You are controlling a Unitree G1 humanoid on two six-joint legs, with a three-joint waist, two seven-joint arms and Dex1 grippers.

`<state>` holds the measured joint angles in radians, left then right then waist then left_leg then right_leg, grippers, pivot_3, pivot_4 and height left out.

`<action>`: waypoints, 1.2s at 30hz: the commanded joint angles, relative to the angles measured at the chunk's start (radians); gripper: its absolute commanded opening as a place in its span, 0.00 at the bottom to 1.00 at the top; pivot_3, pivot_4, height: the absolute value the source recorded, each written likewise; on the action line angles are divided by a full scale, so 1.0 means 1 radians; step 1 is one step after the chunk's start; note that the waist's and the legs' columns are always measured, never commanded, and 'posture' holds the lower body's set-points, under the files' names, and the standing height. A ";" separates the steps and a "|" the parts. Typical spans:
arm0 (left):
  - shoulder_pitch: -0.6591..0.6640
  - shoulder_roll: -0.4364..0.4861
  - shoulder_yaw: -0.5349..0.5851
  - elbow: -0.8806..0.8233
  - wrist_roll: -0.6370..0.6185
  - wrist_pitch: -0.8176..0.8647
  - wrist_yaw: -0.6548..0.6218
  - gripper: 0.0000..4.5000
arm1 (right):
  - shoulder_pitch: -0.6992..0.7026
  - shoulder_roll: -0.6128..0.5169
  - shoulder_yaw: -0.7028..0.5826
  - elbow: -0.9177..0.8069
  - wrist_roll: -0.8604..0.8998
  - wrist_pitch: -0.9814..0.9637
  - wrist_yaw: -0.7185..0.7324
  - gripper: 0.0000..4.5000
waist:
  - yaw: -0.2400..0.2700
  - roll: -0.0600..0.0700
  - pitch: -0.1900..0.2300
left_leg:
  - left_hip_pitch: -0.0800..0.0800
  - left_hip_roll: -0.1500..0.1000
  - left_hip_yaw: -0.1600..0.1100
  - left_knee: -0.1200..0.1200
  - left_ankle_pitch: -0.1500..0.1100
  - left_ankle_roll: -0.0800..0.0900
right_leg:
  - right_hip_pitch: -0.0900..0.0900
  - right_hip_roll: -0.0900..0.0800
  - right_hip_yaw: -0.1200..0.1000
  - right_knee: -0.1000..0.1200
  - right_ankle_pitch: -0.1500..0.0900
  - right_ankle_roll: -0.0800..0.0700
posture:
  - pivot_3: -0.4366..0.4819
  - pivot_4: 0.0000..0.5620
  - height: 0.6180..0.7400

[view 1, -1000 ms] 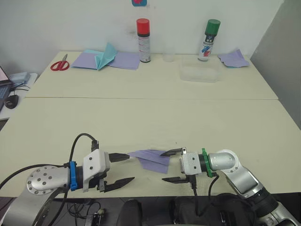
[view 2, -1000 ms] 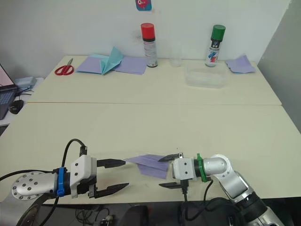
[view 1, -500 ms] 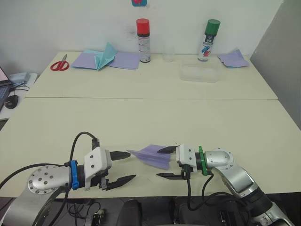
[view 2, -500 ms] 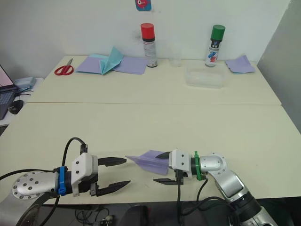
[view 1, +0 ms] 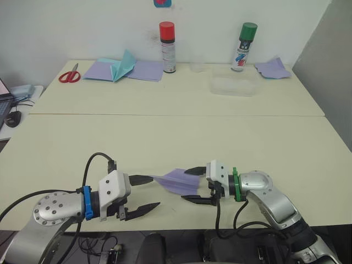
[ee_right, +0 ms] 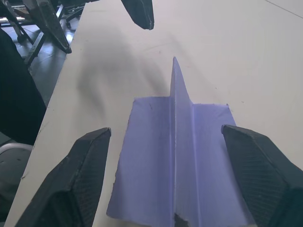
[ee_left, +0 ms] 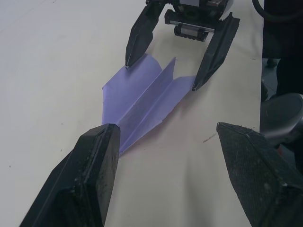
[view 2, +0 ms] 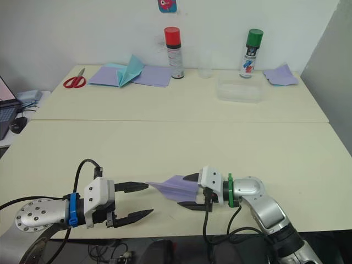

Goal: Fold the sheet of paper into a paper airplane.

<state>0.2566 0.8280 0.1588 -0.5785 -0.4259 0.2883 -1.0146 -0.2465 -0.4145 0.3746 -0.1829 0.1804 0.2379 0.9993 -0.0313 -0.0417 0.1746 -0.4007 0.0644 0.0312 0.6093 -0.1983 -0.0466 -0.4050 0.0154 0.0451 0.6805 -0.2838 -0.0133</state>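
Final shaping: paper airplane flat on counter between left hand and right hand (both open); next, pinch centre ridge

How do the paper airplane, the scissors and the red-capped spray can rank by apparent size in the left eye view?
1. Paper airplane, though it lies nearest the camera.
2. Red-capped spray can.
3. Scissors.
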 commanded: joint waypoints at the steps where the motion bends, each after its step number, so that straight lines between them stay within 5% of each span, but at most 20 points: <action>1: -0.002 -0.004 -0.004 -0.006 -0.001 -0.018 0.000 0.81 | -0.017 0.010 -0.010 -0.003 0.006 -0.021 -0.011 0.59 | 0.000 0.000 0.000 | 0.000 0.000 0.000 0.000 0.000 0.000 | 0.000 0.000 0.000 0.000 0.000 0.000 | 0.48 0.27 1.00; 2: -0.002 -0.005 -0.004 -0.006 -0.002 -0.017 0.001 0.81 | -0.018 0.011 -0.007 -0.002 0.000 -0.024 -0.014 0.53 | 0.000 0.000 0.000 | 0.000 0.000 0.000 0.000 0.000 0.000 | 0.000 0.000 0.000 0.000 0.000 0.000 | 0.48 0.27 1.00; 14: -0.008 -0.006 -0.005 0.000 -0.002 -0.018 0.004 0.81 | -0.049 -0.011 0.043 0.034 -0.114 -0.066 -0.041 0.53 | 0.000 0.000 0.000 | 0.000 0.000 0.000 0.000 0.000 0.000 | 0.000 0.000 0.000 0.000 0.000 0.000 | 0.48 0.27 1.00; 18: -0.015 -0.007 -0.007 0.008 0.000 -0.021 0.004 0.81 | -0.056 -0.013 0.042 0.038 -0.114 -0.069 -0.034 0.32 | 0.000 0.000 0.000 | 0.000 0.000 0.000 0.000 0.000 0.000 | 0.000 0.000 0.000 0.000 0.000 0.000 | 0.48 0.27 1.00; 22: -0.018 -0.008 -0.009 0.009 0.001 -0.022 0.006 0.81 | -0.058 -0.014 0.042 0.036 -0.114 -0.068 -0.027 0.01 | 0.000 0.000 0.000 | 0.000 0.000 0.000 0.000 0.000 0.000 | 0.000 0.000 0.000 0.000 0.000 0.000 | 0.48 0.27 1.00; 29: -0.020 -0.012 0.000 0.008 -0.006 -0.018 0.015 0.81 | -0.060 -0.003 0.014 0.038 -0.090 -0.049 -0.038 0.01 | 0.000 0.000 0.000 | 0.000 0.000 0.000 0.000 0.000 0.000 | 0.000 0.000 0.000 0.000 0.000 0.000 | 0.48 0.27 1.00; 36: -0.231 -0.064 0.031 0.016 -0.023 0.001 0.128 0.81 | -0.060 0.059 -0.192 0.000 -0.012 0.075 -0.235 0.01 | 0.004 -0.001 -0.001 | 0.000 -0.001 -0.001 0.002 0.000 0.000 | 0.001 0.001 -0.001 0.001 0.002 0.002 | 0.48 0.27 1.00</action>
<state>0.0493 0.7740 0.1761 -0.5482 -0.4370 0.2833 -0.9124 -0.3038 -0.3661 0.2405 -0.1436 0.1463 0.2768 0.8291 -0.0277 -0.0426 0.1739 -0.4010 0.0635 0.0312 0.6116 -0.1981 -0.0467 -0.4041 0.0161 0.0446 0.6815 -0.2818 -0.0102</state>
